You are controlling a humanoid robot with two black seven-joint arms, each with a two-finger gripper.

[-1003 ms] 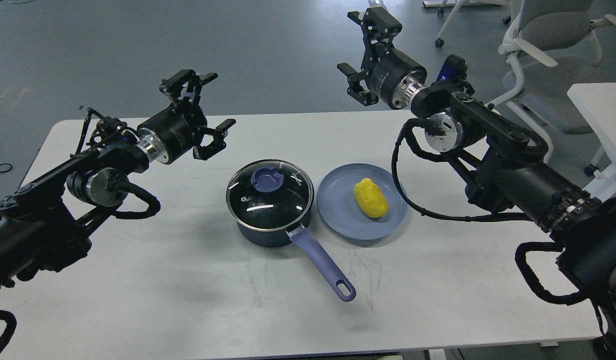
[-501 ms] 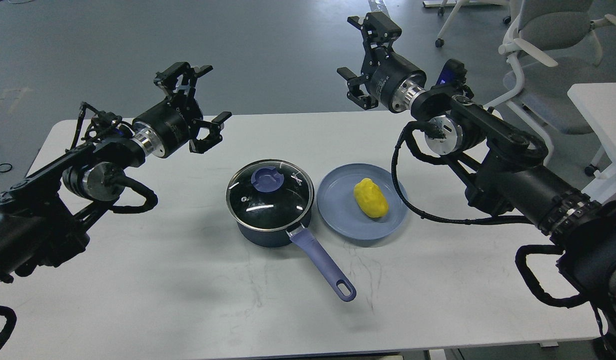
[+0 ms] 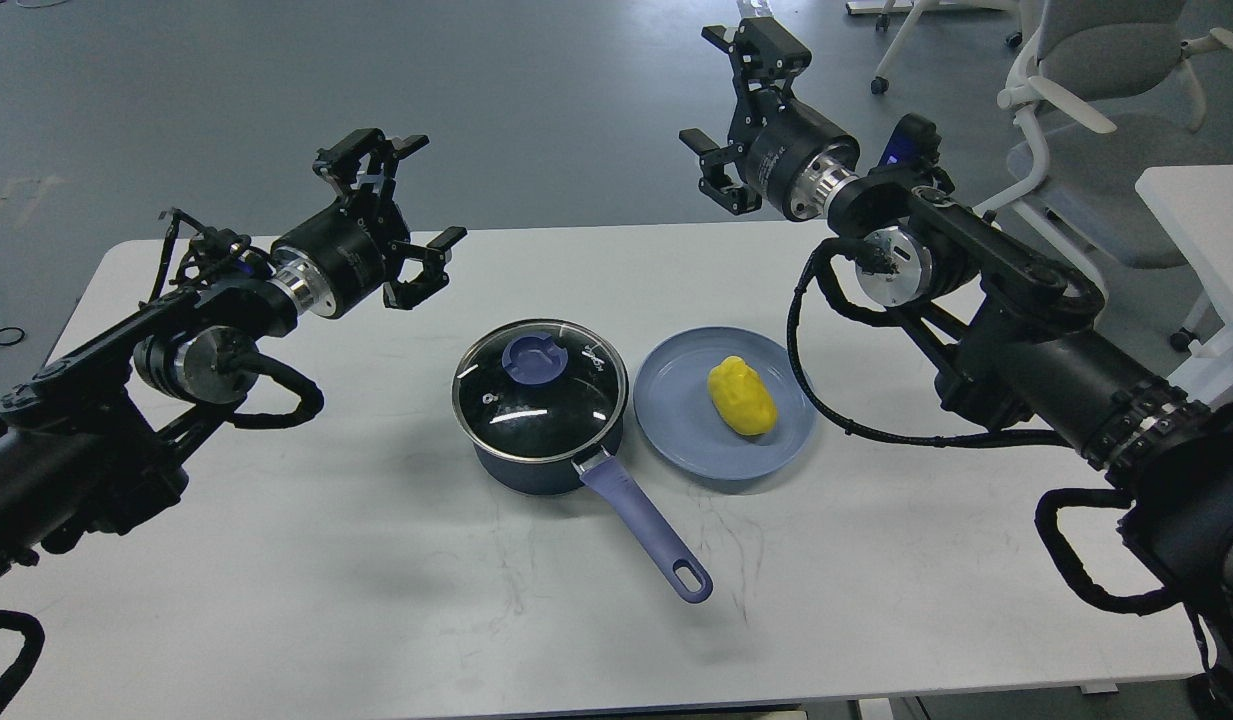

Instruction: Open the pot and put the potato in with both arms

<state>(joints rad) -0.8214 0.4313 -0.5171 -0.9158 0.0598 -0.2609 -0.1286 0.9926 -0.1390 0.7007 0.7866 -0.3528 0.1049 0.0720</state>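
The dark navy pot (image 3: 536, 465) stands mid-table with its glass lid (image 3: 539, 390) on, a blue knob (image 3: 534, 358) on top and its lavender-blue handle (image 3: 644, 526) pointing to the front right. The yellow potato (image 3: 742, 396) lies on a flat blue plate (image 3: 676, 420) just right of the pot. My left gripper (image 3: 404, 205) is open and empty, held in the air up and left of the pot. My right gripper (image 3: 728, 105) is open and empty, high above the table's far edge, beyond the plate.
The white table (image 3: 376, 560) carries only the pot and plate. White office chairs (image 3: 1086, 90) and another white table (image 3: 1201, 220) stand at the right, behind my right arm. Grey floor lies beyond the far edge.
My left gripper hardly moved. My right gripper did not move. Pot, lid, plate and potato have not moved.
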